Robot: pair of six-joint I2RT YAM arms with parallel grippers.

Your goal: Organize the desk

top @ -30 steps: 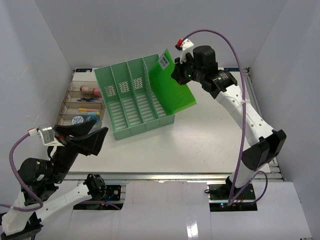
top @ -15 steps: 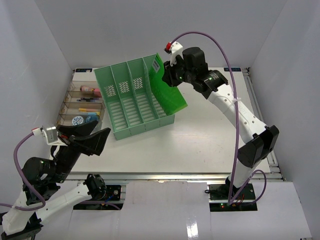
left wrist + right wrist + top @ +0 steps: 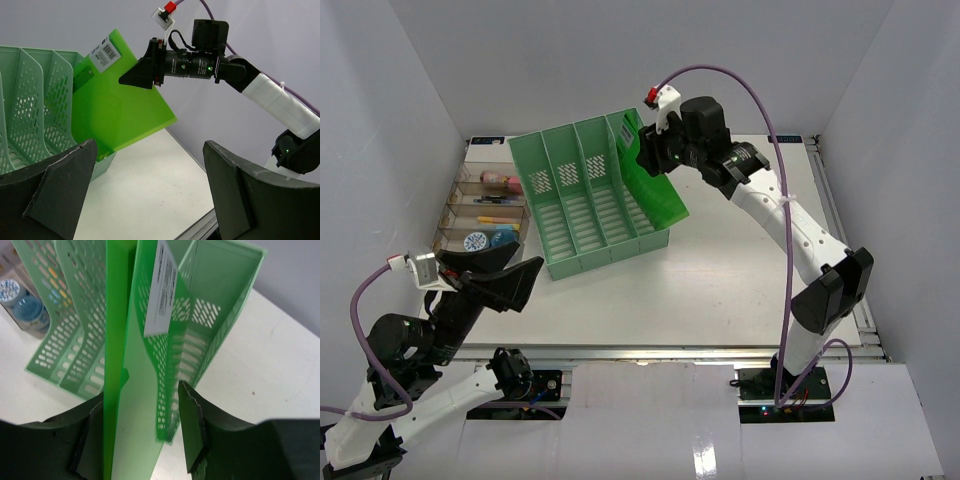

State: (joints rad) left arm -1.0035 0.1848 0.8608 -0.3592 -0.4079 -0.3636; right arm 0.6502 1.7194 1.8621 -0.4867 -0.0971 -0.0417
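While right arm (image 3: 790, 215) stretches over rack (image 3: 575, 200) | right fingers (image 3: 192, 425) parted astride folder (image 3: 660, 195) (tilted) | left fingers (image 3: 235, 195) agape

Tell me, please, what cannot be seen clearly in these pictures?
- Whether the green folder has its lower corner inside the file rack: top view, the folder covers the slot; left wrist view, the left gripper's finger hides it.
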